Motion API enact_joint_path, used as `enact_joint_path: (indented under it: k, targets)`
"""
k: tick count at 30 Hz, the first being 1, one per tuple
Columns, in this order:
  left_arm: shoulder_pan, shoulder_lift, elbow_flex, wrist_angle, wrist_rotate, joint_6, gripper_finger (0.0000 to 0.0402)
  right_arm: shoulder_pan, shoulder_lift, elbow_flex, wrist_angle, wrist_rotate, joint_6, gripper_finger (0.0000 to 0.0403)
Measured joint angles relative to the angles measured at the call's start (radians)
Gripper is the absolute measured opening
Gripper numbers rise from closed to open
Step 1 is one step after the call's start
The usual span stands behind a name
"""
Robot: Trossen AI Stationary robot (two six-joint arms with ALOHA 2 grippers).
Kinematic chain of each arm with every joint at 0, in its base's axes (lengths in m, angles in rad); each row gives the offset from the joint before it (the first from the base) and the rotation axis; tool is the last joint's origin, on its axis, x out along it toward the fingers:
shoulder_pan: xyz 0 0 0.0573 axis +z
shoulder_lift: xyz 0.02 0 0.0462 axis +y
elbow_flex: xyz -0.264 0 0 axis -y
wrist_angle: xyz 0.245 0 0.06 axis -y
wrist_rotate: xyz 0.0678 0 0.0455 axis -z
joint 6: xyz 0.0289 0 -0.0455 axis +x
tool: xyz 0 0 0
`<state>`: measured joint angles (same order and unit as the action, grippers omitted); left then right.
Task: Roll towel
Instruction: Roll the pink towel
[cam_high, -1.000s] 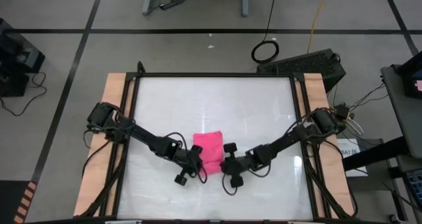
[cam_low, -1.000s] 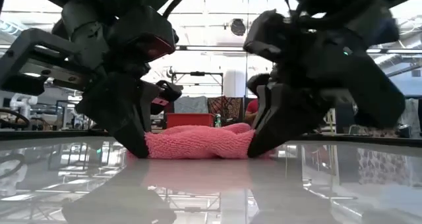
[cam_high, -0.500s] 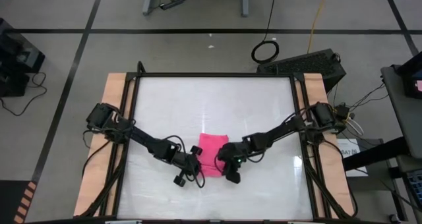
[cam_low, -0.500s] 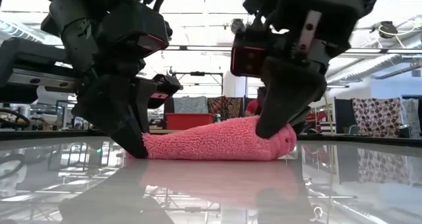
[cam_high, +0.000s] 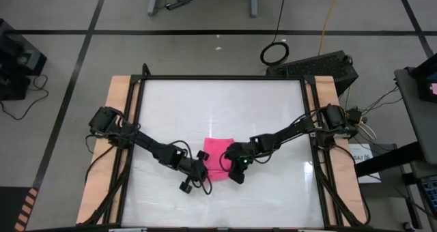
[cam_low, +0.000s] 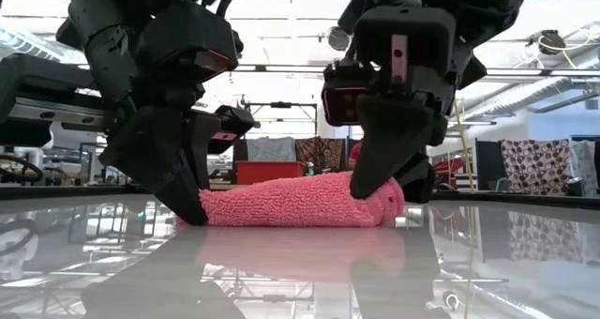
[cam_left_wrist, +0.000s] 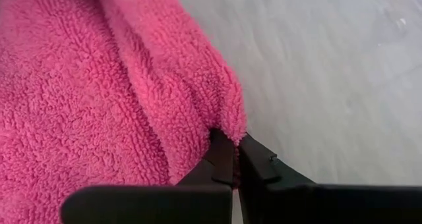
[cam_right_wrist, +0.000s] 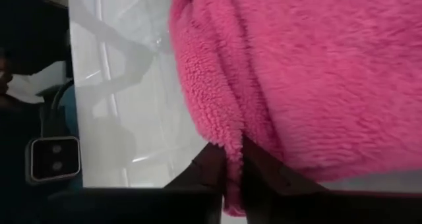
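High view: towel (cam_high: 217,157), pink, folded, lies on the surface (cam_high: 218,102) toward its near edge, between both arms. Left tool (cam_high: 205,174) at its near left corner; right tool (cam_high: 230,169) at its near right edge. Long axis appears to run front to back, though partly covered.

Low view: towel (cam_low: 295,201) shows as a low lump, its width running left to right, right end bunched and lifted under the right tool (cam_low: 375,189). Left tool (cam_low: 192,211) pins the other end.

Left wrist view: left tool (cam_left_wrist: 229,159) closed, pinching the towel's (cam_left_wrist: 99,92) corner.

Right wrist view: right tool (cam_right_wrist: 232,159) nipping a towel (cam_right_wrist: 297,72) fold.

Step judged: rolling begun at the near edge. Next move calls for the right tool letting go and backing off while the left stays at the towel.
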<state>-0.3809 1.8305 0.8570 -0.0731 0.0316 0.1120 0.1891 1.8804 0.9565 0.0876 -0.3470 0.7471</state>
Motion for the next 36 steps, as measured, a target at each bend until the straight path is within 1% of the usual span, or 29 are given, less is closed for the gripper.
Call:
enact_joint_path:
  k: [3, 6, 11, 13, 16, 19, 22, 25, 27, 31, 36]
  targets:
    - [0.000, 0.000, 0.000, -0.002, -0.003, 0.000, 0.0001, 0.000, -0.016, 0.000, 0.020, -0.006, -0.031, 0.0059]
    - [-0.001, 0.000, 0.000, -0.002, -0.005, 0.000, 0.0001, 0.000, -0.044, 0.000, 0.036, -0.044, -0.085, 0.0095]
    - [-0.001, 0.000, 0.000, 0.003, 0.007, 0.000, 0.0005, 0.009, -0.126, 0.000, 0.027, -0.045, -0.215, 0.0158]
    - [0.000, 0.000, 0.000, 0.007, 0.017, 0.000, 0.0007, 0.017, -0.163, 0.000, -0.012, -0.022, -0.272, 0.0178]
    - [0.001, 0.000, -0.001, 0.010, 0.020, 0.000, 0.0008, 0.062, -0.208, 0.000, -0.092, 0.093, -0.445, 0.0196]
    - [0.008, 0.000, -0.001, 0.011, 0.040, -0.002, 0.0008, 0.160, -0.218, 0.000, -0.120, 0.231, -0.656, 0.0199]
    - [0.011, 0.000, -0.001, 0.012, 0.046, -0.002, 0.0009, 0.261, -0.191, 0.000, -0.125, 0.386, -0.846, 0.0194]
    - [0.021, 0.000, -0.002, 0.016, 0.073, -0.002, 0.0009, 0.349, -0.139, 0.000, -0.126, 0.564, -0.998, 0.0180]
    - [0.030, 0.000, -0.003, 0.020, 0.093, -0.006, 0.0010, 0.392, -0.109, 0.000, -0.134, 0.664, -1.062, 0.0168]
    - [0.045, 0.000, -0.003, 0.021, 0.122, -0.027, 0.0010, 0.436, -0.065, 0.000, -0.132, 0.766, -1.145, 0.0142]
    - [0.057, 0.001, -0.003, 0.030, 0.153, -0.029, 0.0010, 0.441, -0.025, 0.031, -0.147, 0.796, -1.233, 0.0125]
